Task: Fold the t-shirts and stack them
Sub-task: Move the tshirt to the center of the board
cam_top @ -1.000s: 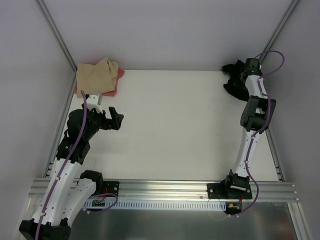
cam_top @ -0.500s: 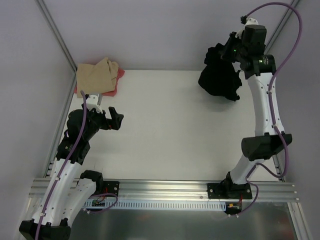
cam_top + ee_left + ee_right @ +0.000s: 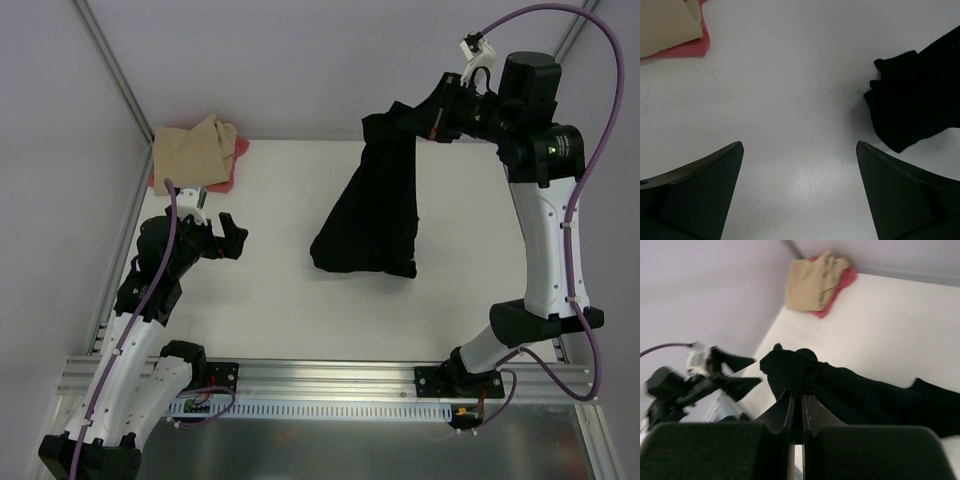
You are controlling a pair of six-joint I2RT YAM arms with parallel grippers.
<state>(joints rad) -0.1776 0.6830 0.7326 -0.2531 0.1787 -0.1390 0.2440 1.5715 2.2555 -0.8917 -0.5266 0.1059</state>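
My right gripper (image 3: 432,122) is high above the table's back right, shut on the black t-shirt (image 3: 375,210). The shirt hangs down from it, and its lower end hangs spread over the table's middle. In the right wrist view the jaws (image 3: 798,402) pinch the black cloth (image 3: 840,387). A tan t-shirt (image 3: 192,148) lies folded on a pink-red t-shirt (image 3: 225,180) in the back left corner; both show in the right wrist view (image 3: 812,282). My left gripper (image 3: 232,237) is open and empty, well above the table's left side. The black shirt's end shows at the right of its view (image 3: 912,100).
The white table (image 3: 300,300) is fenced by metal rails and grey walls. The left arm (image 3: 150,290) stands along the left edge. The right arm (image 3: 545,230) rises tall at the right. A purple cable (image 3: 560,20) loops over the right wrist.
My right gripper has lifted the black t-shirt from the back right corner and carried it up and to the left. The shirt has unfurled and now hangs over the table. The left arm has stayed put.
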